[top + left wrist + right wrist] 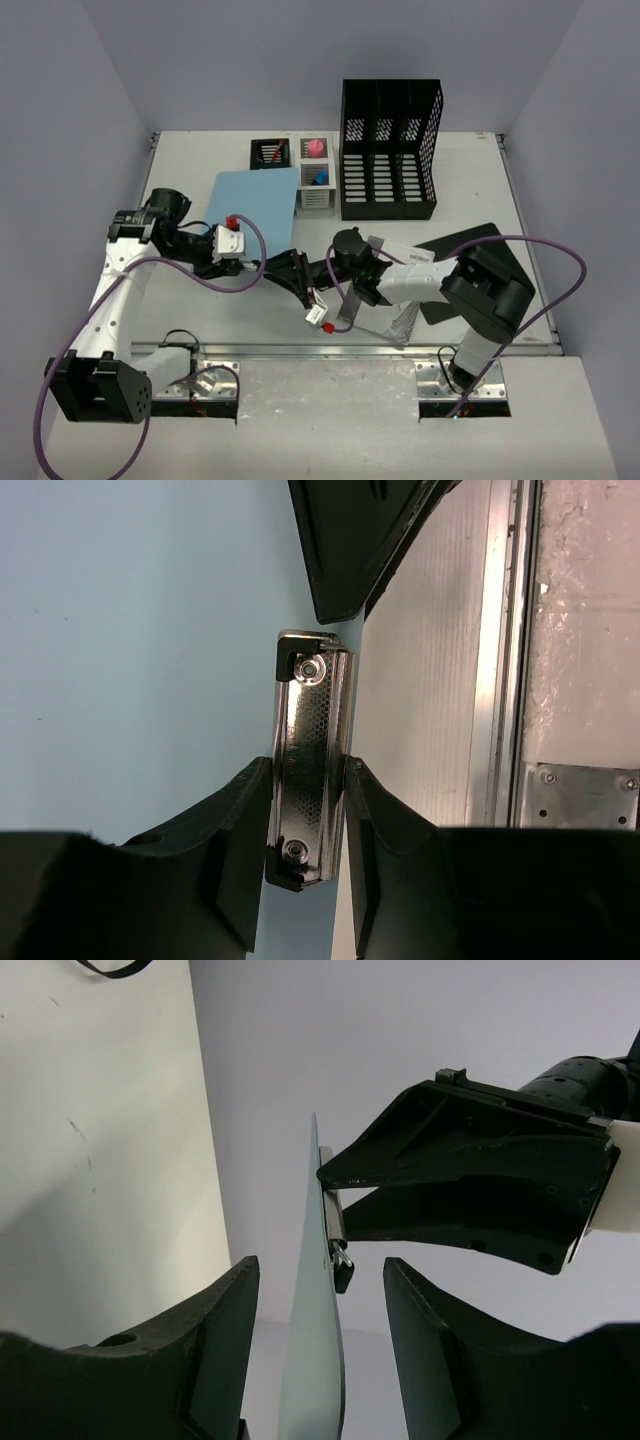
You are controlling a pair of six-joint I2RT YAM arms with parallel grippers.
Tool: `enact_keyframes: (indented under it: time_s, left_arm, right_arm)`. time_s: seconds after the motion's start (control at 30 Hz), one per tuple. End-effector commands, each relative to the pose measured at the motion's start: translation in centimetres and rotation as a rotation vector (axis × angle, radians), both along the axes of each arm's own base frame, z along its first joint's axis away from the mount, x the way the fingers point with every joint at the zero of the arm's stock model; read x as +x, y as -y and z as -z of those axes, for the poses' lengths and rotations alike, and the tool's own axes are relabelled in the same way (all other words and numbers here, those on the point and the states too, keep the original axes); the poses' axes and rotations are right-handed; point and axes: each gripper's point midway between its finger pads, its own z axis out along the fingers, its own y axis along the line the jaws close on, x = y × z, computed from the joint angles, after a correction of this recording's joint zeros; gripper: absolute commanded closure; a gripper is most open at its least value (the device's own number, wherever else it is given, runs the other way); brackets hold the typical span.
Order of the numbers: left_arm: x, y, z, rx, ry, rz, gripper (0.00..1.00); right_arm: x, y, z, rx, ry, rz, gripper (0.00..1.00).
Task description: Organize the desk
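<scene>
Checking in from the remote station. The desk (200,320) is the big white top filling most of the overhead view, boxed in by pale lilac walls (300,60) on three sides. The metal rail (330,350) runs along the near edge, by the arm bases.

Along the back there's a black mesh file rack (390,150) standing upright right of centre. Just left of it are two small white trays, one with something pink (315,147) and one with something blue (318,178). A black tray (270,153) with pens sits left of the pink one. A dark flat sheet (470,235) lies under the right arm, partly hidden.

The light blue clipboard (250,200) is left of centre, in front of the trays. My left gripper (308,768) is clamped on its metal clip (305,720), one finger pressed on each side. From the right wrist I can see wall between the board and the desk, so the clip end is up off the surface. I can't tell whether the far edge touches down.

The right gripper (320,1265) has its jaws apart, straddling the board's edge with a gap on both sides, so it isn't gripping anything.
</scene>
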Motion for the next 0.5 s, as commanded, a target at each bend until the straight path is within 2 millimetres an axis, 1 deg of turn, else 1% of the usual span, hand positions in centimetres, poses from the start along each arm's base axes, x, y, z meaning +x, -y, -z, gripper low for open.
enact_keyframes:
  time_s: [0.0,0.27,0.3,0.37,0.4,0.47]
  left_arm:
    - [0.8,1.0,-1.6,-0.05,0.062,0.035,1.0]
    - [0.8,1.0,-1.6,-0.049,0.051,0.027,1.0]
    - [0.8,0.9,-1.5,-0.048,0.049,0.026,1.0]
    - [0.9,0.9,-1.6,-0.047,0.052,0.027,1.0]
    - [0.9,1.0,-1.5,-0.048,0.049,0.027,1.0]
    - [0.8,0.9,-1.5,-0.048,0.046,0.026,1.0]
  right_arm:
    - [0.3,-0.2,-2.2,0.039,0.032,0.016,0.46]
    - [0.7,-1.5,-2.4,0.048,0.061,-0.014,0.47]
    - [0.7,-1.6,-2.1,0.044,0.059,-0.014,0.48]
    - [0.9,-1.9,-1.9,0.038,0.057,-0.016,0.51]
    - [1.0,-2.0,-2.0,0.038,0.064,-0.015,0.55]
    - [1.0,-2.2,-1.9,0.033,0.065,-0.017,0.57]
